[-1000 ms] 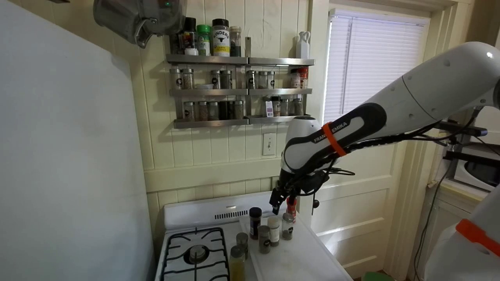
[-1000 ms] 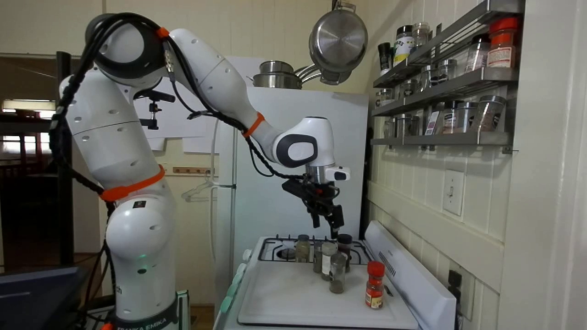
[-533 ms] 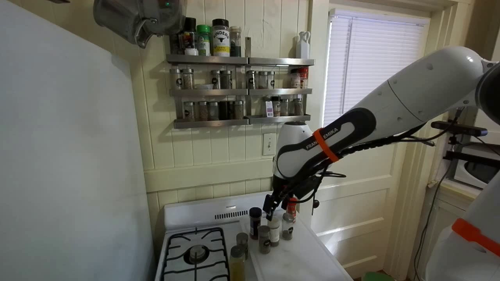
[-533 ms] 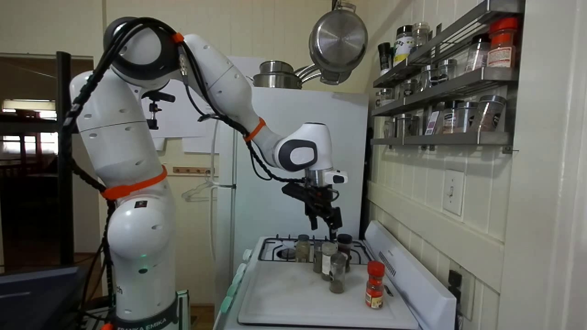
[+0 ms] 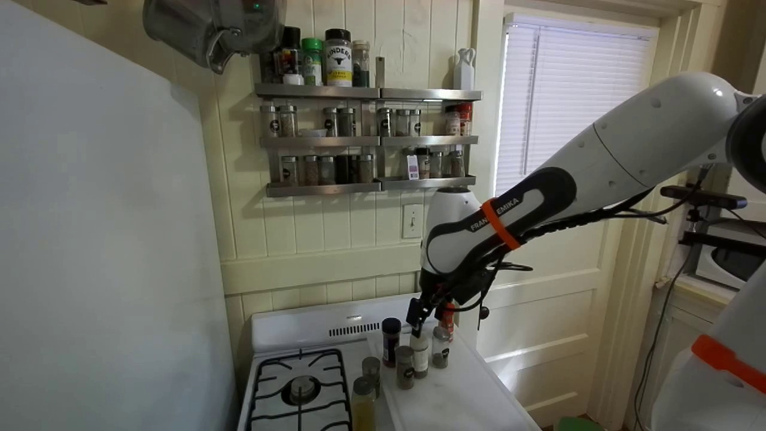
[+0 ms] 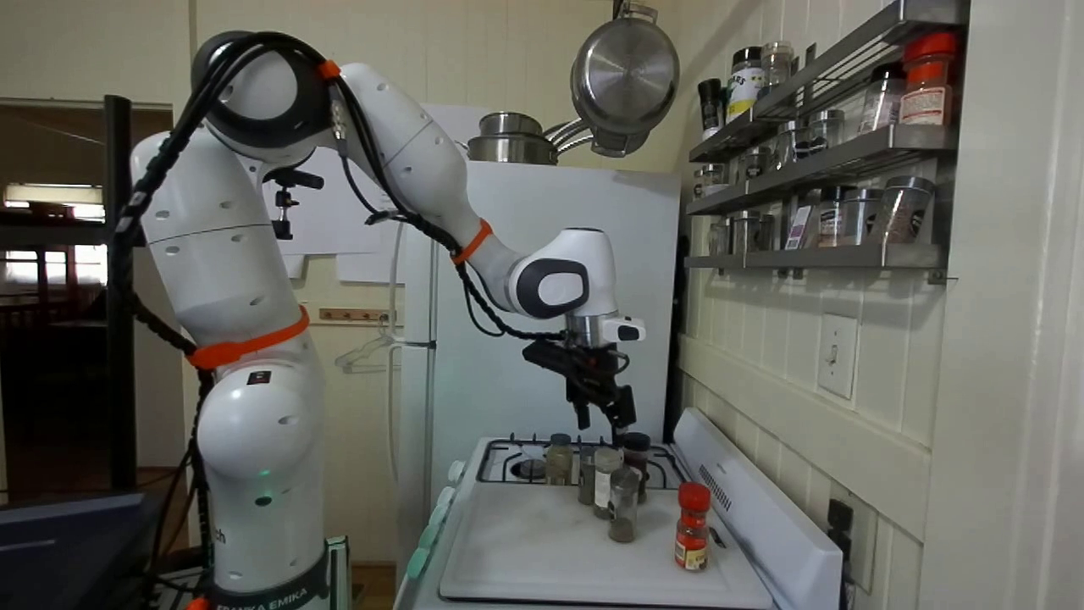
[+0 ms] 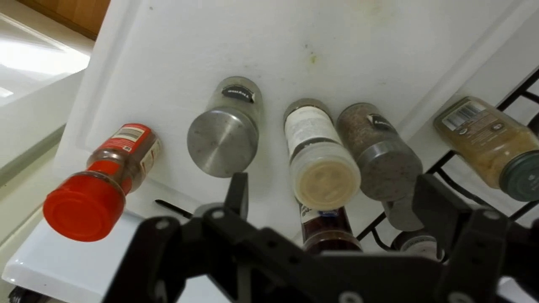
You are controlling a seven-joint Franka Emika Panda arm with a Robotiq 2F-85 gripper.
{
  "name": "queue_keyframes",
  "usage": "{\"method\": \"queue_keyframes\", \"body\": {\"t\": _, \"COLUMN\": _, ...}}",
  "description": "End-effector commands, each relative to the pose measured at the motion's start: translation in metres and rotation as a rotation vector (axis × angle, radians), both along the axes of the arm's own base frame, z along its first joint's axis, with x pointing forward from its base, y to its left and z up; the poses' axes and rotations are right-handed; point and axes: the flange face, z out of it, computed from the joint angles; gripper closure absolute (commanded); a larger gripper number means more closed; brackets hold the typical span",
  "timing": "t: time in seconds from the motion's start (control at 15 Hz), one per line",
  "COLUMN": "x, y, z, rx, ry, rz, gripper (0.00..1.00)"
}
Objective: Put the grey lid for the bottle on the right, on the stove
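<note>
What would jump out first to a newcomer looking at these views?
Likely the white robot arm with orange bands, stretched over the white gas stove in both exterior views, its open black two-fingered gripper poised above lidded spice bottles. Next comes the red-capped bottle standing apart on the flat white board, then the round steel pan hanging high in an exterior view.

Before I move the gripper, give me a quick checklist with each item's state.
1. Gripper open: ok, jaws apart.
2. Thyme jar upright, grey lid on: ok.
3. Thyme jar centred between the jaws in the wrist view: not ok; the cream-lidded bottle appears nearer the middle.
4. Which jar is meant: cannot tell; the brownish jar has a greyish lid too.
5. Stove in view: ok, in both exterior views.
</note>
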Motion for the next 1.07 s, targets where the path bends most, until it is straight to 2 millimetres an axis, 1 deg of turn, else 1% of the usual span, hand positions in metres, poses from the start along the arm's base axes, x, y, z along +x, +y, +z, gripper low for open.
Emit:
{"method": "queue_keyframes", "body": {"t": 0.0, "x": -0.011, "y": -0.015, "z": 0.002, "rx": 0.003, "ry": -0.03, "rz": -0.022, "gripper": 0.0}}
{"method": "queue_keyframes", "body": {"t": 0.33, "x": -0.017, "y": -0.043, "z": 0.001, "rx": 0.052, "ry": -0.05, "rz": -0.017, "gripper": 0.0}}
{"method": "queue_keyframes", "body": {"t": 0.6, "x": -0.021, "y": -0.065, "z": -0.009, "rx": 0.126, "ry": -0.041, "rz": 0.021, "gripper": 0.0}}
{"method": "queue_keyframes", "body": {"t": 0.93, "x": -0.022, "y": -0.081, "z": -0.018, "rx": 0.161, "ry": -0.047, "rz": 0.061, "gripper": 0.0}}
{"method": "queue_keyframes", "body": {"t": 1.0, "x": -0.022, "y": -0.083, "z": -0.019, "rx": 0.16, "ry": -0.045, "rz": 0.066, "gripper": 0.03}}
